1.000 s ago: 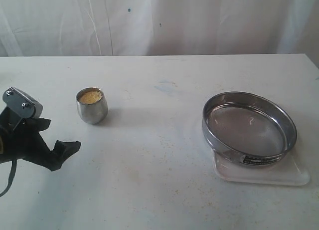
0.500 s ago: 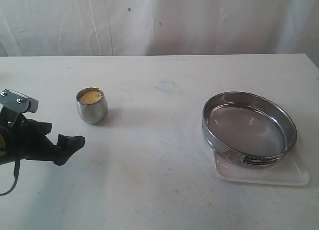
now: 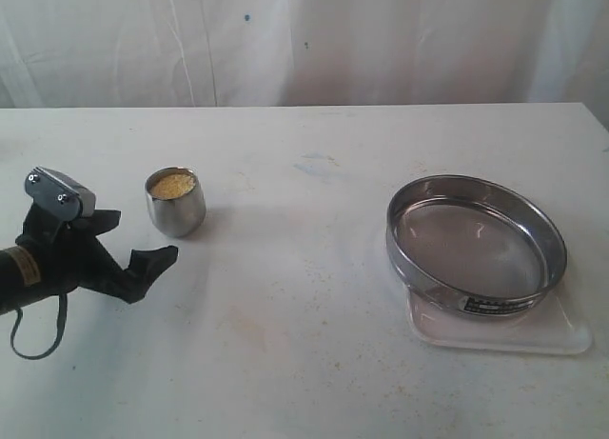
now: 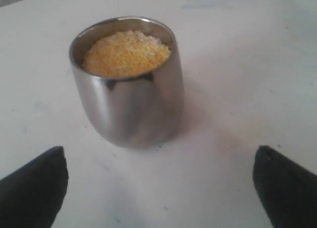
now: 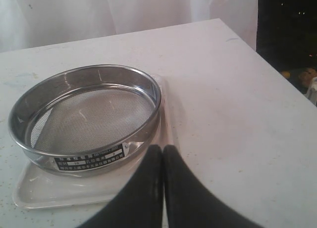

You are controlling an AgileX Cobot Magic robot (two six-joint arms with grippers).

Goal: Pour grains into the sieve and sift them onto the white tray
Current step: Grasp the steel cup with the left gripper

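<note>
L claw [image 3: 143, 237], jaws apart, has moved up to the steel cup [image 3: 176, 210] of grains [image 4: 126, 52], now just ahead, so grasp next; R claw [image 5: 163, 150] pressed together.

I see a small steel cup [image 3: 175, 210] upright on the white table [image 3: 285, 344] — out toward nine o'clock — a faint blue smudge [image 3: 316, 165] near twelve, and a white curtain [image 3: 381, 39] behind.
</note>
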